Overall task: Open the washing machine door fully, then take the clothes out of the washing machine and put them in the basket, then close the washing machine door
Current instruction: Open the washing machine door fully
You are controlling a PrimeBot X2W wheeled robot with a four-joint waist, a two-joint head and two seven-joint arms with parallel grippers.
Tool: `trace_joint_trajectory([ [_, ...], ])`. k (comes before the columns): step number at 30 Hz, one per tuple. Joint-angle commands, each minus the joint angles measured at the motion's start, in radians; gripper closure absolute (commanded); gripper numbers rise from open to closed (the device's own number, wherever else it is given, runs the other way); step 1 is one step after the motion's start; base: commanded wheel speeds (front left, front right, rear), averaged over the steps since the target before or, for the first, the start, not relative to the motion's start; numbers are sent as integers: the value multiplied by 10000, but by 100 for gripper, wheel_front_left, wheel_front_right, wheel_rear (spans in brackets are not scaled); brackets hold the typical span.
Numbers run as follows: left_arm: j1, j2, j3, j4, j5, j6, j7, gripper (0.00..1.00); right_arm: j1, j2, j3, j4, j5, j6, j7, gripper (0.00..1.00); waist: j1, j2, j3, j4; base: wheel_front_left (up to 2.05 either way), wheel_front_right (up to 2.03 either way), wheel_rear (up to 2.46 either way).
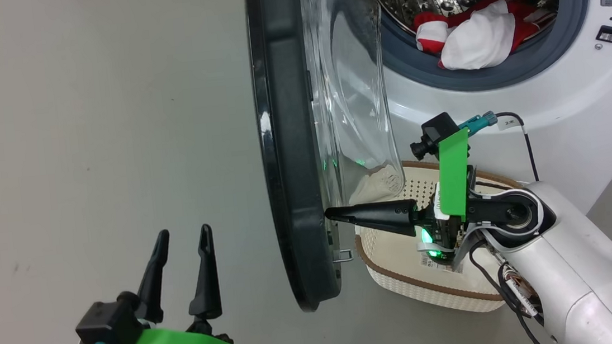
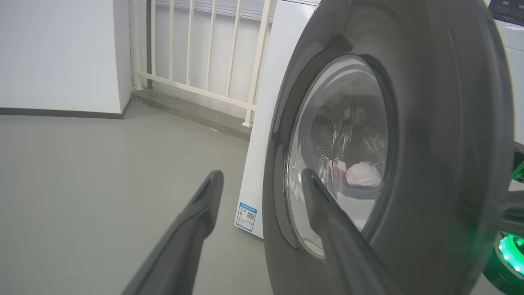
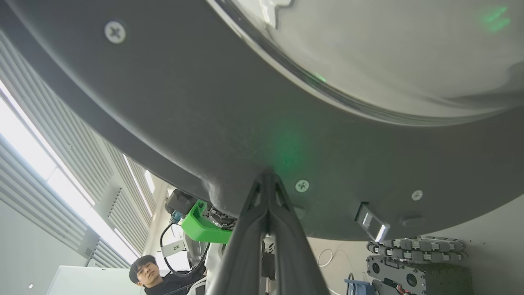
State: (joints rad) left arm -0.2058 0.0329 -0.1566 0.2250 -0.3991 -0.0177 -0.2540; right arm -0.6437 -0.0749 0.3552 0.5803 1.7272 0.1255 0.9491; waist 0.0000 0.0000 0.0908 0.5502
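- Door: we list one large round washing machine door, with a glossy black rim and a bulging clear glass bowl. It stands swung out, edge-on, running from the top to the lower centre of the head view.
- Machine: one big white boxy washing machine, upper right of the head view. Its grey rubber ring and perforated steel drum are exposed.
- Clothes: soft red and white clothes lie at the drum mouth, upper right. In the left wrist view we see them through the door glass.
- Basket: one small cream perforated plastic basket with a brown rim, on the floor at lower centre-right, below the glass bowl.
- Right gripper: the two long dark fingers are pressed together and grip nothing. Their tips rest against the inner face of the door's black rim, above the basket.
- Left gripper: lower left, fingers spread wide and empty over the grey floor, left of the door and clear of it.
- Person: lower left of the right wrist view.
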Motion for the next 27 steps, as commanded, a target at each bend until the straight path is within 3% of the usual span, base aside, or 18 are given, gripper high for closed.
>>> trace_joint_trajectory([
  [1,-32,173,396,-328,-90,63,-78,0,-363,245,243,-256,142,52,-69,100,0,0,44,23,0,0,0],
  [15,21,173,395,-319,-159,95,-78,0,-506,219,437,-60,-98,52,-605,100,0,0,-36,-31,0,0,0],
  [17,16,173,371,-196,-158,76,-78,0,-424,148,302,-126,-364,52,-917,58,0,0,-119,-63,0,0,0],
  [18,11,173,364,-131,-157,63,-78,0,-346,95,237,-196,-490,52,-1067,42,0,0,-158,-80,0,0,0],
  [19,-1,173,361,-71,-153,55,-78,0,-259,24,174,-290,-648,52,-1257,0,0,0,-205,-99,0,0,0],
  [27,-144,173,330,315,-97,-60,-78,0,698,-809,-178,-1457,-2426,52,-3846,0,0,0,-447,-213,0,0,0],
])
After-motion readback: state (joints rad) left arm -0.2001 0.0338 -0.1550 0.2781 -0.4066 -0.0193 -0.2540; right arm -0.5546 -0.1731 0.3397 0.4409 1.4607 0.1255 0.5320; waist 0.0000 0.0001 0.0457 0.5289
